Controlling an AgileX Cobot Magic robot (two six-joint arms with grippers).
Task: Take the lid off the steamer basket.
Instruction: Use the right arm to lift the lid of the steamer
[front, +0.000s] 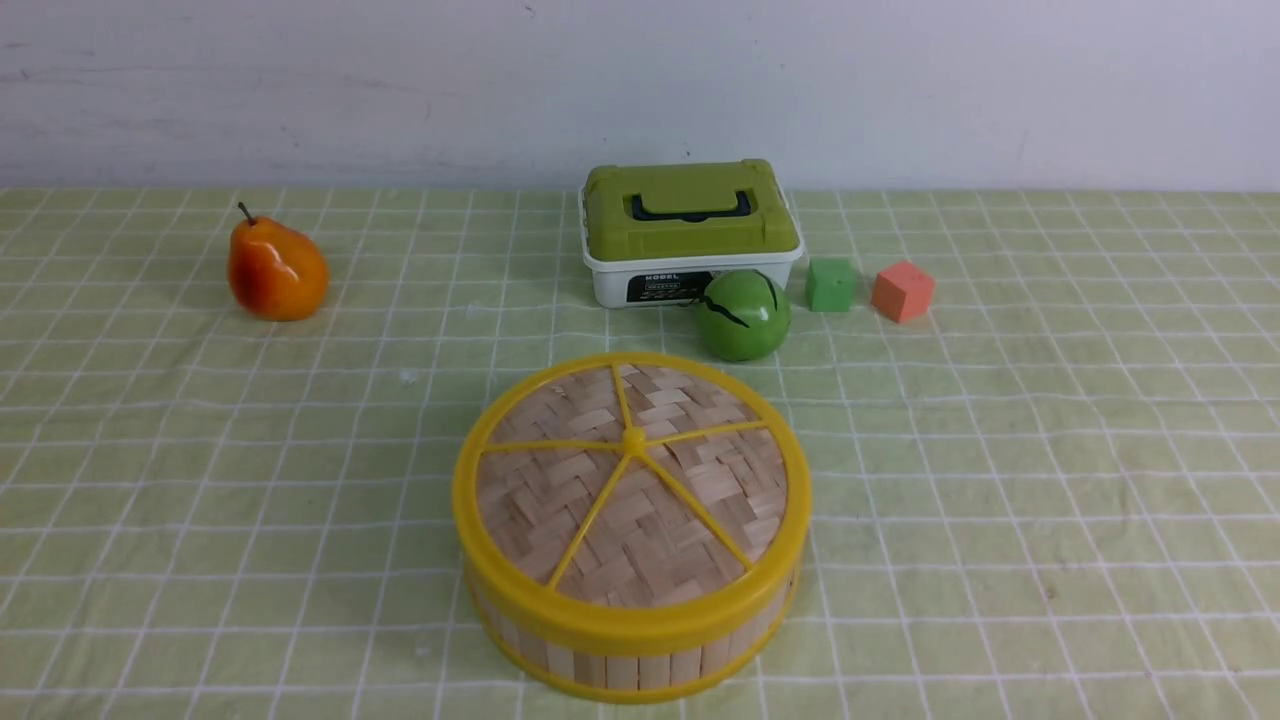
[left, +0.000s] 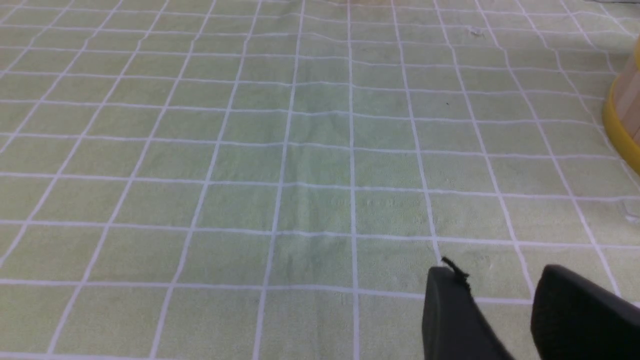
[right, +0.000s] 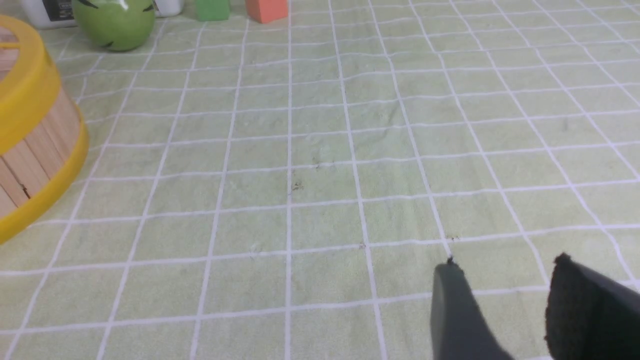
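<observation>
The steamer basket (front: 630, 650) stands near the front middle of the checked cloth, with a bamboo-slat wall and yellow rims. The woven lid (front: 630, 480) with yellow spokes and a centre knob lies flat on top of it. Neither arm shows in the front view. In the left wrist view my left gripper (left: 495, 277) hangs open over bare cloth, with the basket's edge (left: 622, 120) far off to one side. My right gripper (right: 505, 267) is also open over bare cloth, nothing between its fingers, and the basket (right: 35, 150) sits well away from it.
Behind the basket are a white box with a green lid (front: 690, 230), a green watermelon (front: 743, 313), a green cube (front: 831, 284) and an orange cube (front: 902, 291). A pear (front: 275, 270) lies at the back left. A white wall rises behind the table.
</observation>
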